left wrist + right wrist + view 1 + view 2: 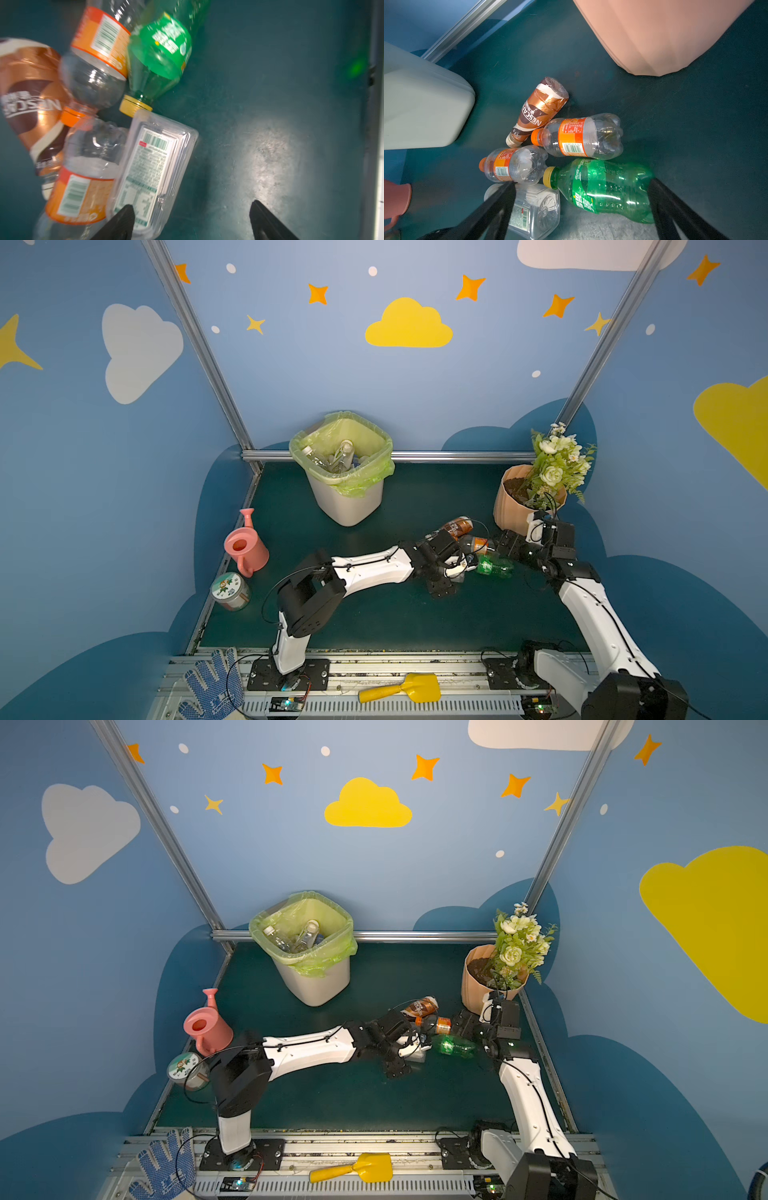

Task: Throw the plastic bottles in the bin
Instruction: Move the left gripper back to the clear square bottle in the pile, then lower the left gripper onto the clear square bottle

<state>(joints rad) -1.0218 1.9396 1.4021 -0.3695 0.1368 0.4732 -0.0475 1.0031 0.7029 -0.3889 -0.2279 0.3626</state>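
Picking up seems the step in hand: five plastic bottles point(583, 137) lie touching just beside the flowerpot point(509, 506), left gripper point(191, 204) wide at the clear square bottle point(149, 166), right gripper point(581, 182) wide astride the green bottle point(608, 187). Next: close, lift, carry to the bin point(349, 502), well apart from the flowerpot. Dark green mat point(374, 614), blue cloud-painted walls point(332, 364).

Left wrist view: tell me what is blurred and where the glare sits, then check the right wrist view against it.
Left wrist view: motion smear on the brown coffee bottle and green bottle; a pale glare patch on the dark mat. Right wrist view: both sharp, labels readable; only the flowerpot looks soft. In both top views: even light, no glare.
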